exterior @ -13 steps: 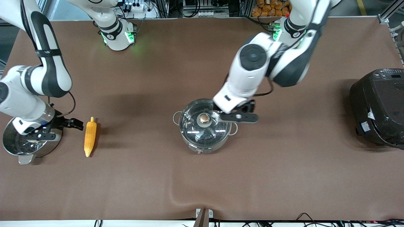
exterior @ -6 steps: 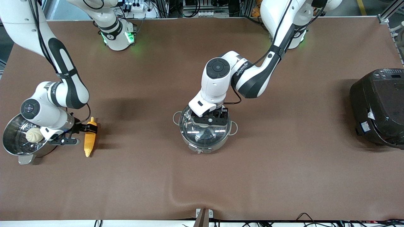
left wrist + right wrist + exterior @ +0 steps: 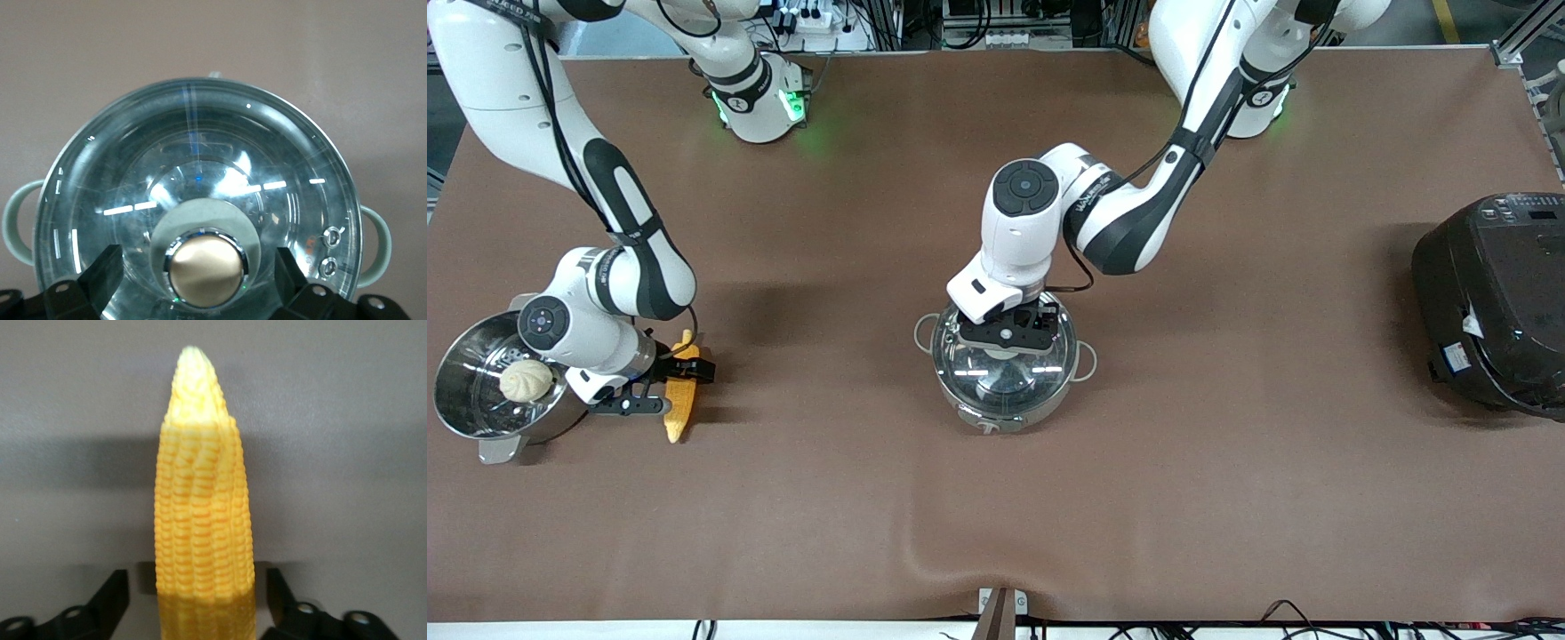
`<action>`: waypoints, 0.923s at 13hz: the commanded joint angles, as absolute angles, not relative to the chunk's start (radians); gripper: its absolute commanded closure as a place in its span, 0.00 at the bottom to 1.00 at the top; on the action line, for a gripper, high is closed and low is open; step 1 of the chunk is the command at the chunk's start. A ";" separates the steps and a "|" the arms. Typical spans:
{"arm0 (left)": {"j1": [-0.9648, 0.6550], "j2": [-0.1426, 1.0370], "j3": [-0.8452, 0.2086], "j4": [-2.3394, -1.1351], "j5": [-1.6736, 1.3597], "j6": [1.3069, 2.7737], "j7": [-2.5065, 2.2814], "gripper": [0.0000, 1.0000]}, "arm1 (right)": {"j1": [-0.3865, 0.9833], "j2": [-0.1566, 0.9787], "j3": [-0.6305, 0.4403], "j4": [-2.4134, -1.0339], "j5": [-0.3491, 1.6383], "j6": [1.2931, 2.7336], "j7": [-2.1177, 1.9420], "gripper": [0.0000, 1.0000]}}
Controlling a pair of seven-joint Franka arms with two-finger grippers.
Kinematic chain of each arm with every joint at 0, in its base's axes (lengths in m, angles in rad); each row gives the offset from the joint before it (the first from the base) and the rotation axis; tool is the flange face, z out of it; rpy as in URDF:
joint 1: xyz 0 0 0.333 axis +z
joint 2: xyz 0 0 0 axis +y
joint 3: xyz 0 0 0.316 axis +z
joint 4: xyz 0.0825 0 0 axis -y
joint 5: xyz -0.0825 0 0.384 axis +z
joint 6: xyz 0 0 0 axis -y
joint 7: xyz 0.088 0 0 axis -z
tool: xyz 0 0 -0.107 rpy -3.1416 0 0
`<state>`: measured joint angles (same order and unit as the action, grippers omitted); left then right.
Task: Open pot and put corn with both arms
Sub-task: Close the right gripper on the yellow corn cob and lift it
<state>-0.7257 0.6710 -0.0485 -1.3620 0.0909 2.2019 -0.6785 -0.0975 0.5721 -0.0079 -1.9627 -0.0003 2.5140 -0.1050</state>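
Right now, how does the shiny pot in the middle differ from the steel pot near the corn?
The pot wears a knobbed glass lid; the steamer pot has none. The pot looks empty through its lid; the steamer pot holds a pale bun. The pot has thin loop handles; the steamer pot shows a flat tab. Both are round, shiny steel.

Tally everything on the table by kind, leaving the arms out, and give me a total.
Steel pots: 2, the lidded pot and the steamer pot
Rice cookers: 1
Corn cobs: 1
Buns: 1, inside the steamer pot
Total: 5
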 commanded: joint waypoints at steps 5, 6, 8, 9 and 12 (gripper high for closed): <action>-0.747 0.686 -0.040 -1.335 0.110 2.210 -0.807 1.00 | -0.087 0.529 -0.002 -1.827 0.002 2.304 -0.129 0.65; -0.747 0.683 -0.040 -1.335 0.109 2.210 -0.807 1.00 | -0.077 0.511 -0.002 -1.824 0.002 2.304 -0.156 0.65; -0.746 0.670 -0.040 -1.335 0.106 2.203 -0.808 1.00 | -0.045 0.450 -0.002 -1.825 0.002 2.289 -0.170 0.65; -0.746 0.658 -0.040 -1.335 0.104 2.198 -0.808 1.00 | -0.023 0.416 -0.002 -1.825 0.002 2.251 -0.178 0.65; -0.720 0.565 -0.038 -1.336 0.083 2.114 -0.805 1.00 | 0.047 0.350 0.009 -1.812 0.008 2.203 -0.169 0.65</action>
